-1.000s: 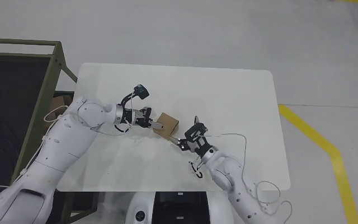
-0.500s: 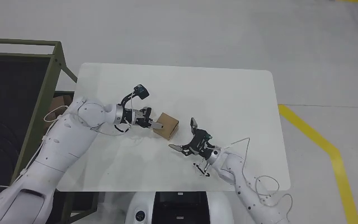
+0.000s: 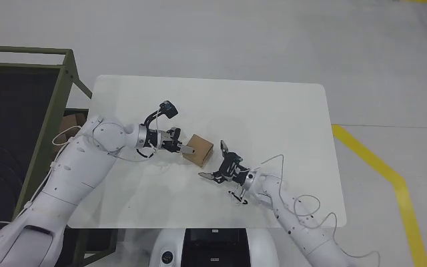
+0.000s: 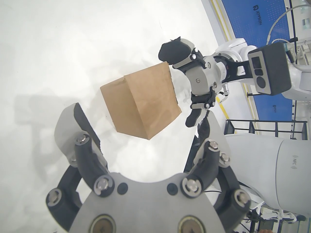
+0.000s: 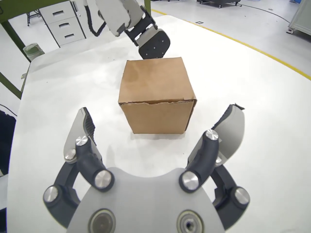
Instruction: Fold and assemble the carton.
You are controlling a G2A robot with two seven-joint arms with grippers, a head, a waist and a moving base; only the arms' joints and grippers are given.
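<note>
I am holding both grippers wide open with nothing in them. The carton (image 3: 199,148) is sitting closed, as a brown cube, on the white table (image 3: 267,107) between my two arms. My left gripper (image 3: 175,142) is hanging just beside one side of it, and I cannot tell whether it is touching. My right gripper (image 3: 213,161) is facing the opposite side, close but apart, with its fingers (image 5: 83,122) spreading wider than the carton's face.
</note>
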